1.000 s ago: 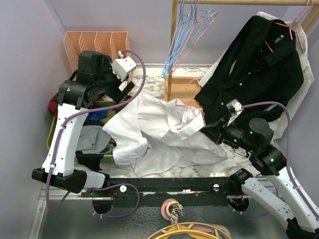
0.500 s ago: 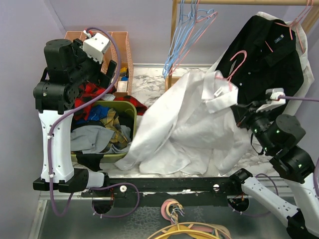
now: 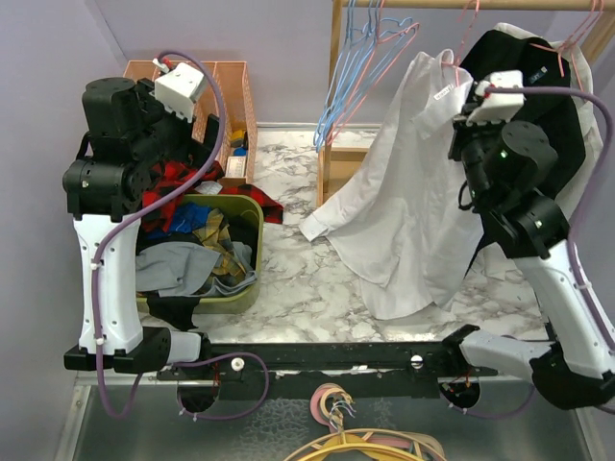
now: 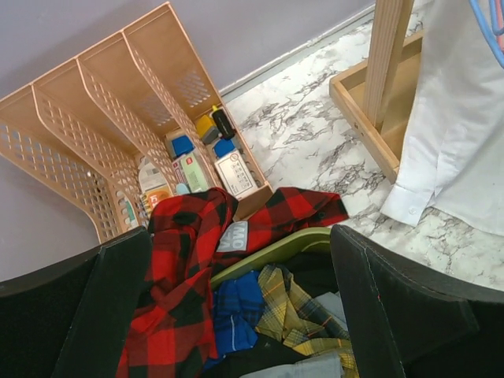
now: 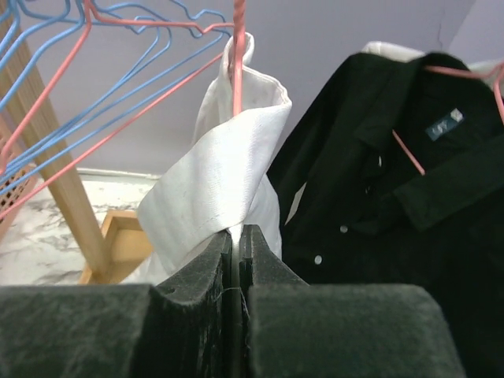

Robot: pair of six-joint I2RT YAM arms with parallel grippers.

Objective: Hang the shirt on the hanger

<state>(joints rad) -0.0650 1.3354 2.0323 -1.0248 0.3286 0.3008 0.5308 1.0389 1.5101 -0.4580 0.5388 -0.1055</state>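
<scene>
Beneath the hanger (image 5: 238,39), right gripper (image 5: 236,246) clamps the shirt (image 5: 216,181) at its collar; left gripper (image 4: 240,240) gapes, empty.

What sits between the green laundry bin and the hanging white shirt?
Only bare marble tabletop separates the bin from the shirt; the top view shows it.

In the right wrist view the hanger (image 5: 238,55) shows only its pink neck at upper centre. Its hook runs off the top edge, and its shoulders are hidden inside the shirt (image 5: 220,181). In the top view the fingertips of the right gripper (image 5: 237,236) are hidden behind its own wrist at upper right, and the arm covers part of the black shirt (image 3: 567,134). In the left wrist view the labels on the small containers (image 4: 206,157) are too small to read.
</scene>
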